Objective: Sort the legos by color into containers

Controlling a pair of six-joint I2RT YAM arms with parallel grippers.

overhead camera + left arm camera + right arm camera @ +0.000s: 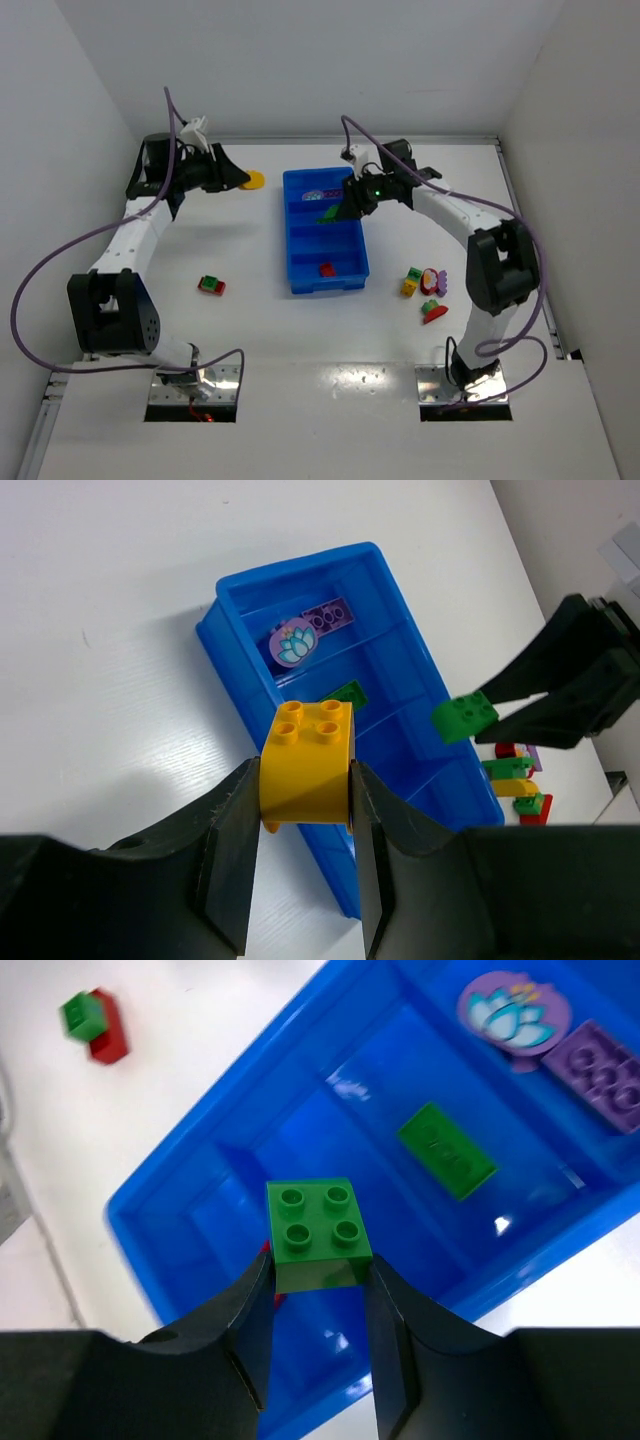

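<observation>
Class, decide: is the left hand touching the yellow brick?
Touching. The left wrist view shows the left hand with its two fingers pressed flat against opposite sides of the yellow brick, with no gap on either side.

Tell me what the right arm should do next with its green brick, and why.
Probably ease the right gripper over the tray compartment holding the green plate, then open. It grips the green brick above the tray, and that compartment alone shows green; purple pieces and a red piece lie in others.
</observation>
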